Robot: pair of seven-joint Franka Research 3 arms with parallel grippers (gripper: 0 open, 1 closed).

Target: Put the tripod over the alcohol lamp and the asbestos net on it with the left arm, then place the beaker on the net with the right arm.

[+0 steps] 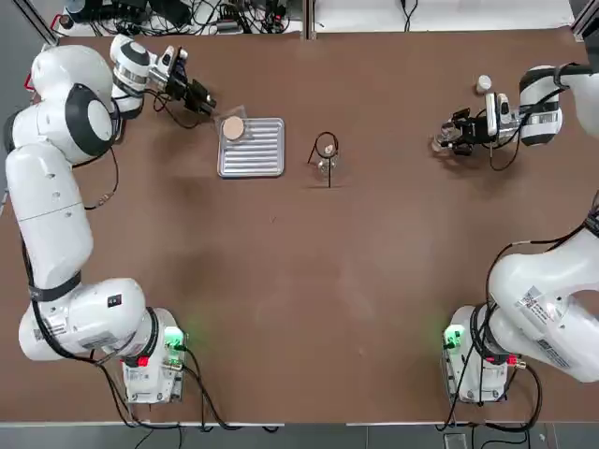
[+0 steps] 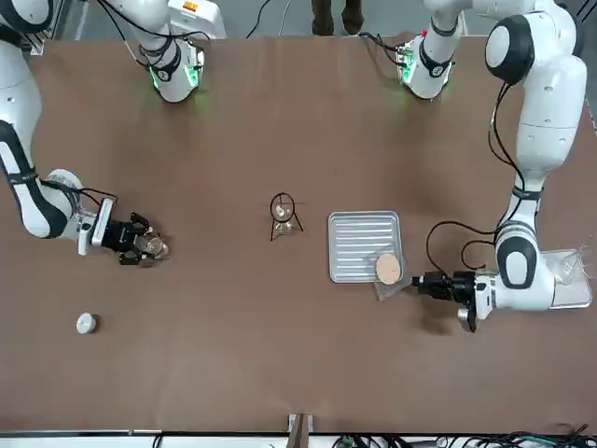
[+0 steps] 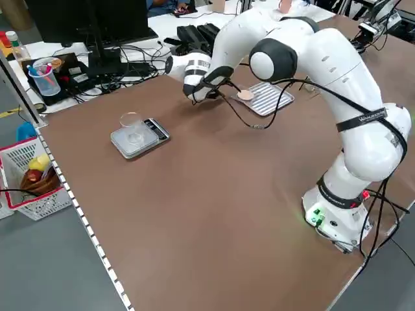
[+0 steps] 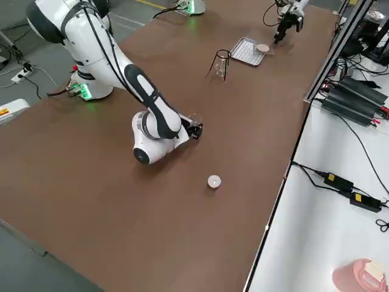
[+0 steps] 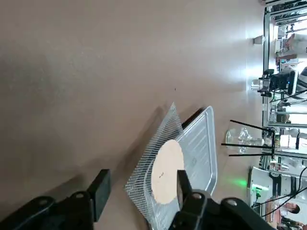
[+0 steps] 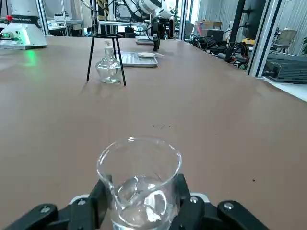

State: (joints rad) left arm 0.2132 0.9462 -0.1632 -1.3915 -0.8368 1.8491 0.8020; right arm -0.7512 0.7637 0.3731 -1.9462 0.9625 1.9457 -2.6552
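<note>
Key relation: the net lies at about 4 o'clock from the left gripper in the top view, just beside its fingertips and not yet between them.
Net position: it rests half on the far-left corner of the ribbed tray, one corner out over the table, so it sits tilted.
Nearer arm: the left one; the right arm is well apart.
Left gripper: fingers spread, nothing in them, pointing low toward the net's edge.
Right gripper: clenched around the beaker, which stands upright on the table at 3 o'clock from the stand.
Stand: already over the lamp, at 3 o'clock from the tray.
Net look: thin grey mesh square with a round tan disc in the middle.
Next move, my judgement: slide the fingers over the raised edge and pinch it.
</note>
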